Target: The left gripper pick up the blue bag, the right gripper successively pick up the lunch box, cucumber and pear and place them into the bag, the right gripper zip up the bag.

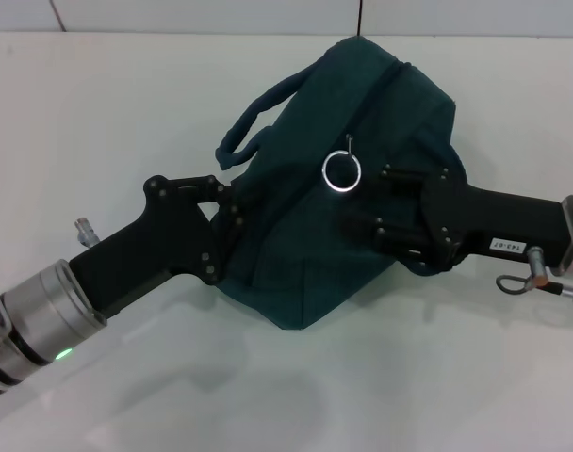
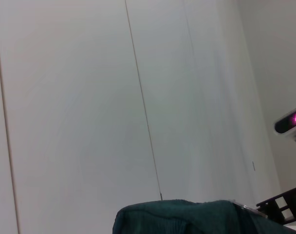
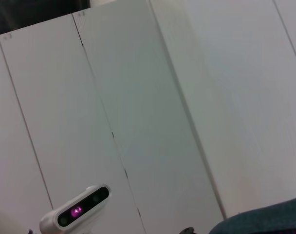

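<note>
White counter [image 1: 98, 113], pale panelled wall behind. Blue bag [image 1: 305, 235] lying mid-counter, long axis running from 7 to 1 o'clock, zipper line along the top, silver ring-pull [image 1: 343, 172] near centre. Rope handle [image 1: 253, 121] looped off at 10 o'clock of the bag. Left gripper [image 1: 232, 218] reaching in from 8 o'clock, pressed against the bag's near-left side, seemingly clenched on fabric. Right gripper [image 1: 367, 202] entering from 3 o'clock, tips on the bag just beside the ring-pull; part open, not clenched. Wrist views: mostly wall, a strip of teal fabric at the edge.
</note>
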You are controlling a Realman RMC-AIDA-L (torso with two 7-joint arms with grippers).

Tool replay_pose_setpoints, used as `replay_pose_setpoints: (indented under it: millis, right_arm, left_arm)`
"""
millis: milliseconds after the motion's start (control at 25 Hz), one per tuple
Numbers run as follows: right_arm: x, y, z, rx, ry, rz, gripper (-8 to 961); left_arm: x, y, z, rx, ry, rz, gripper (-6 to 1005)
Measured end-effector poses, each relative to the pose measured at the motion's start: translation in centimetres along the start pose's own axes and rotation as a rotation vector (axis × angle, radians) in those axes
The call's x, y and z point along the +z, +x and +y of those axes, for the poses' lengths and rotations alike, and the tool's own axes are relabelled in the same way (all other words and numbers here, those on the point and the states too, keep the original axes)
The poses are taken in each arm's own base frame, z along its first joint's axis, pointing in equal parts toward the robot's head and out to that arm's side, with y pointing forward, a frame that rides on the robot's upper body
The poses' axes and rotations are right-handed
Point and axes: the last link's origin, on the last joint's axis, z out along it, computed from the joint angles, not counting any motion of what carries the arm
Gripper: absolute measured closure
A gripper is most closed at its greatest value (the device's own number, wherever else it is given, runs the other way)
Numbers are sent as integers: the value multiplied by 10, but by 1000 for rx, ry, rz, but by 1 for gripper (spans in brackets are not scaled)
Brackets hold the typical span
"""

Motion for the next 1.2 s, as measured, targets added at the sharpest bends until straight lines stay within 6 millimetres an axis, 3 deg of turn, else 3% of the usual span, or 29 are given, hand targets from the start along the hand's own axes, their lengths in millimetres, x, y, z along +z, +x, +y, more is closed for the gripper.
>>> replay_pose_setpoints:
  millis: [1000, 1200]
  right_arm:
    - [4, 2, -6, 14, 64, -31, 541]
    - [5, 2, -5, 11, 62, -35, 689]
  left_arm:
    - [0, 1, -1, 4, 0, 1, 952]
    - [0, 1, -1, 6, -3, 1, 952]
